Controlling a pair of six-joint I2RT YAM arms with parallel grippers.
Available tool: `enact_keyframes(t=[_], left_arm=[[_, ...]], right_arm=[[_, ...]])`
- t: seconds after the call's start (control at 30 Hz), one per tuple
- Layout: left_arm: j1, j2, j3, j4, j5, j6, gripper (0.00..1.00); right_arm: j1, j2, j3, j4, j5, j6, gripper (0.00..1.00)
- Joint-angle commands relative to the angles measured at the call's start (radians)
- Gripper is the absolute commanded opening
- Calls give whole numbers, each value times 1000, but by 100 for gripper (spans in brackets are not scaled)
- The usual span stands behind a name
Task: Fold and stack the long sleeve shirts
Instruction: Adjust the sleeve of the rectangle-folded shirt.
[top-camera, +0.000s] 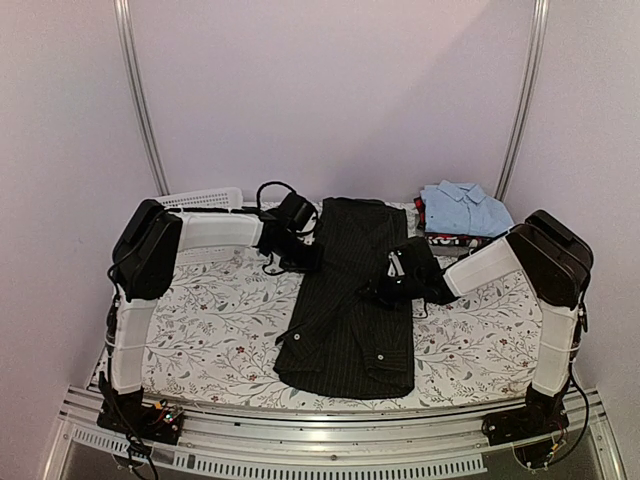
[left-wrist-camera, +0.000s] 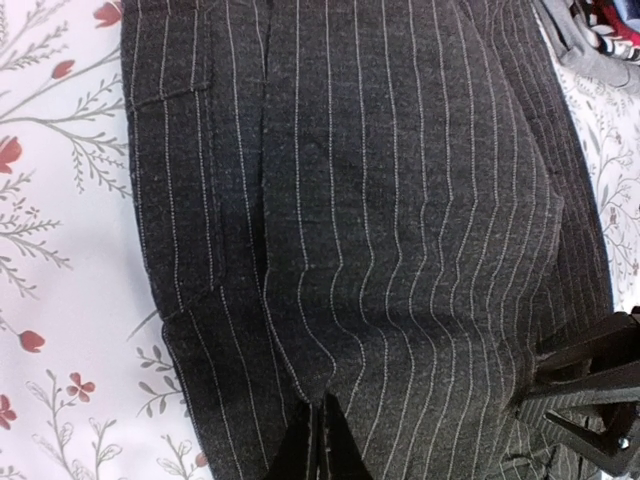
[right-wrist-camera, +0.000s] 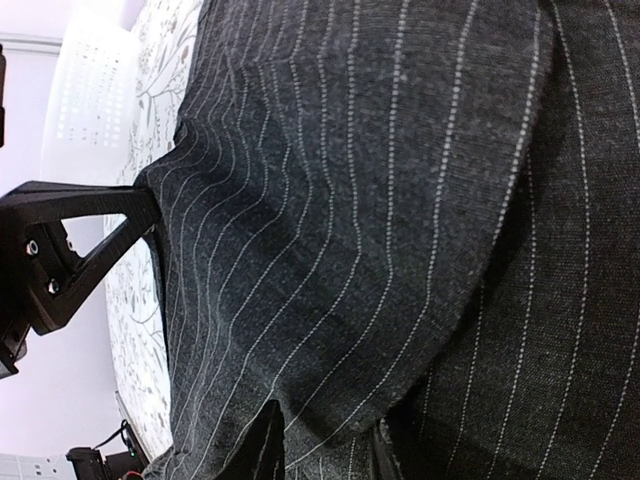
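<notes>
The black pinstriped shirt (top-camera: 350, 300) lies lengthwise down the middle of the floral table cover; it fills the left wrist view (left-wrist-camera: 400, 200) and the right wrist view (right-wrist-camera: 350, 200). My left gripper (top-camera: 305, 250) is at its upper left edge, jaws shut, pinching a fold of the cloth (left-wrist-camera: 325, 435). My right gripper (top-camera: 395, 278) is at its right side, with a raised fold of the cloth between its fingers (right-wrist-camera: 328, 450). The light blue shirt (top-camera: 465, 208) lies folded at the back right.
A white mesh basket (top-camera: 205, 198) stands at the back left. The blue shirt rests on a pile of darker folded garments (top-camera: 445, 238). The floral cover (top-camera: 220, 310) shows on both sides of the black shirt. The two grippers are close together over the shirt.
</notes>
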Motion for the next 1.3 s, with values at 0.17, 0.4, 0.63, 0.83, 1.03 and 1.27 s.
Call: enact_keyframes(t=[0.17, 0.4, 0.63, 0.83, 1.03, 1.27], left_arm=[[18, 29, 23, -4, 9, 20, 0], [15, 22, 14, -4, 33, 17, 0], [14, 27, 25, -7, 12, 19, 0], [15, 36, 25, -7, 14, 20, 0], [16, 46, 26, -7, 10, 20, 0], [17, 61, 49, -24, 13, 26, 2]], right_arm=[[6, -9, 46, -26, 65, -10, 14], [6, -51, 81, -122, 128, -65, 0], [-12, -70, 88, -177, 156, -92, 0], [-20, -88, 103, -239, 192, -127, 0], [-25, -122, 124, -295, 229, -177, 3], [-15, -101, 169, -371, 184, -237, 25]])
